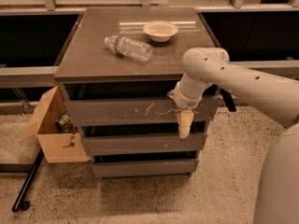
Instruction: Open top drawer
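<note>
Right now your pincer hangs tip-down in front of the right end of the top drawer. Its tip crosses the drawer's lower edge and reaches the dark gap above the middle drawer. It seems to rest against the front, though from this angle you cannot be sure of contact. Whether it is open or closed cannot be told, and nothing shows in its hold.

The drawer sits just under the surface, which carries a bottle lying on its side and a bowl. Its long axis runs left to right across the cabinet, and the scratched middle lies to the left of your pincer. The front has no handle, so your purchase is likely its upper edge. The drawer has to travel straight out from the cabinet, toward the camera side. Since you are well off centre to the right, expect the drawer to want to skew as you pull, and keep the pull square to the front.
</note>
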Robot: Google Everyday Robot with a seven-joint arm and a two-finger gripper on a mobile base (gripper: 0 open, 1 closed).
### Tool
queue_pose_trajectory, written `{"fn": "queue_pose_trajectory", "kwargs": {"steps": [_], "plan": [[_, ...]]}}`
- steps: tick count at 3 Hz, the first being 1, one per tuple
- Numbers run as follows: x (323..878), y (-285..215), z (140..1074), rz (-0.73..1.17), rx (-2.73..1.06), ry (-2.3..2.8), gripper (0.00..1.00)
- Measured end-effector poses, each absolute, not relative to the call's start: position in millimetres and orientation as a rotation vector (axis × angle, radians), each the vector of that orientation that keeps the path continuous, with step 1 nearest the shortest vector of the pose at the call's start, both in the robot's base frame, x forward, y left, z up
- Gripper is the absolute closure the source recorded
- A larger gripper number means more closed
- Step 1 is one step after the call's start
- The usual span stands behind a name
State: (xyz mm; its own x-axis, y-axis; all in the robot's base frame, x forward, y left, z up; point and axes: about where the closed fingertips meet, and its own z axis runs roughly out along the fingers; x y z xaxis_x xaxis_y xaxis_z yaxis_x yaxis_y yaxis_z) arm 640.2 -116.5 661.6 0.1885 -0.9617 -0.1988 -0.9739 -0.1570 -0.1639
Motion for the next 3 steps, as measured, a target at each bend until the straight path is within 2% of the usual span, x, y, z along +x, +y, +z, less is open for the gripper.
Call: {"fn": "queue_pose_trajectory", "kwargs": {"steps": [1, 3], "plan": [[639.0, -111.2, 654.9, 0.105, -2.227, 1.859, 0.16], [636.0, -107.1, 648.3, 0.178, -2.229, 1.867, 0.63]]}}
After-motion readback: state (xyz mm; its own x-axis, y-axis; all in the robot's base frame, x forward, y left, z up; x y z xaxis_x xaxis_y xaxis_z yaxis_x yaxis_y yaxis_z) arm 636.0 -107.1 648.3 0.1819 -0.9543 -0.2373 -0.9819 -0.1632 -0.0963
